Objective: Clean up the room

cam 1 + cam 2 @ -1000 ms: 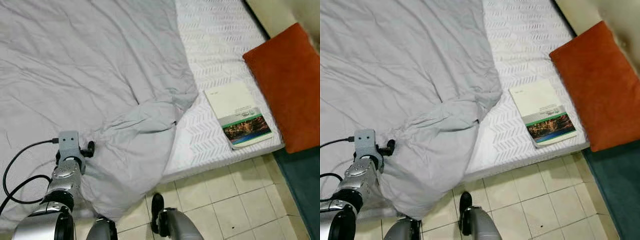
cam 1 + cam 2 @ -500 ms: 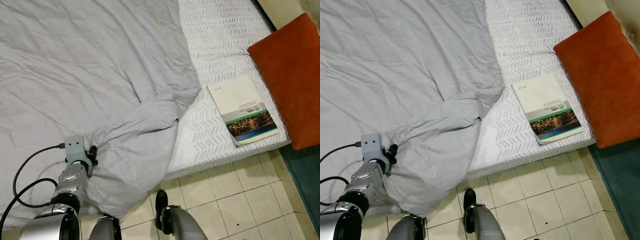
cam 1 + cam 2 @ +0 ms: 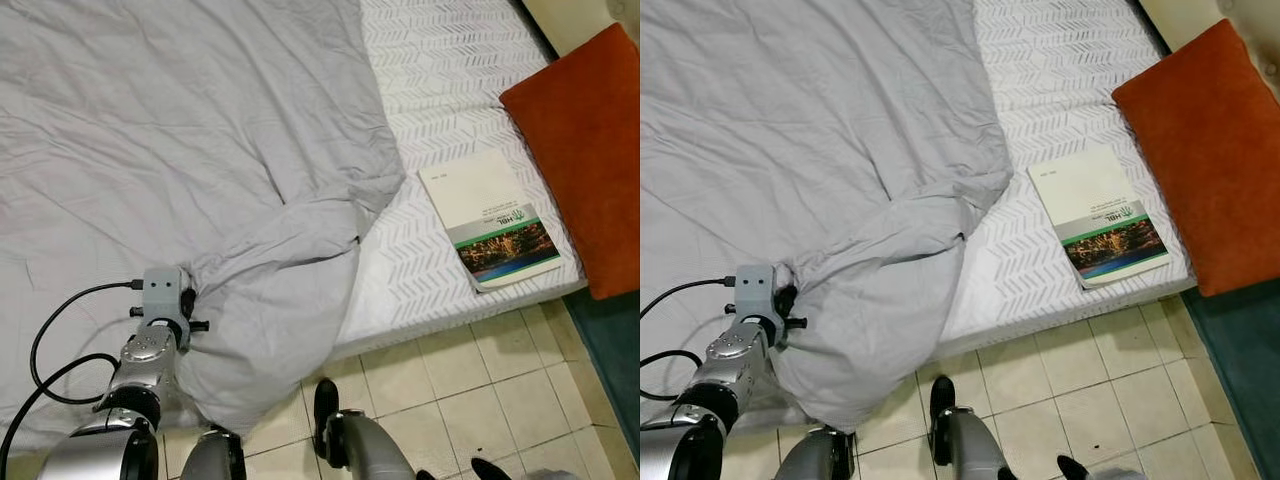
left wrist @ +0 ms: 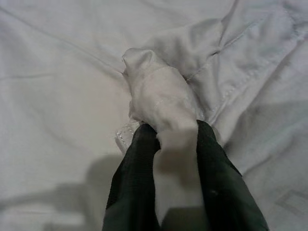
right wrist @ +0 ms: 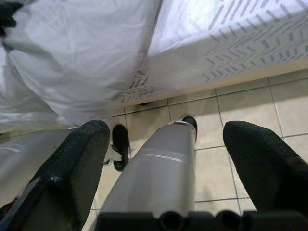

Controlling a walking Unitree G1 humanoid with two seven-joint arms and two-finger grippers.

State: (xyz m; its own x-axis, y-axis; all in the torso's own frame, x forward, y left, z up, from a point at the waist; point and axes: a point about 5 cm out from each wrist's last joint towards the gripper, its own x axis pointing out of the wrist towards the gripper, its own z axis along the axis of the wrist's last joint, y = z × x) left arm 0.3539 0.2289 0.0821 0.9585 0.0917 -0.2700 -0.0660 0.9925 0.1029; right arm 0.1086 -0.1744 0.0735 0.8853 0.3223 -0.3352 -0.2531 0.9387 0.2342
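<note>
A: What is the left gripper (image 4: 175, 139) doing?

B: It is pinching a bunched fold of the grey duvet (image 3: 180, 130). In the left wrist view both black fingers (image 4: 137, 178) are pressing in on a wad of the fabric from either side. From the head camera, the left arm is reaching over the near edge of the bed, with a black cable (image 3: 45, 340) looping back from the wrist.

A: And where is the duvet lying?

B: It is covering most of the mattress (image 3: 450, 60), wrinkled, with its near corner spilling over the edge and hanging down toward the tiled floor (image 3: 480, 390). The right-hand strip of the mattress is lying bare, showing a white cover with a herringbone pattern.

A: Anything on that bare strip?

B: A book (image 3: 489, 232) is lying flat there, near the mattress edge, its cover white with a green band and a landscape photo. Just beside it, an orange pillow (image 3: 585, 150) is resting at the right end of the bed.

A: And the right gripper (image 5: 173, 139)?

B: It is hanging low, pointing down at the floor tiles and the robot's own leg. Its two fingers (image 5: 72, 163) are standing wide apart, gripping nothing.
</note>
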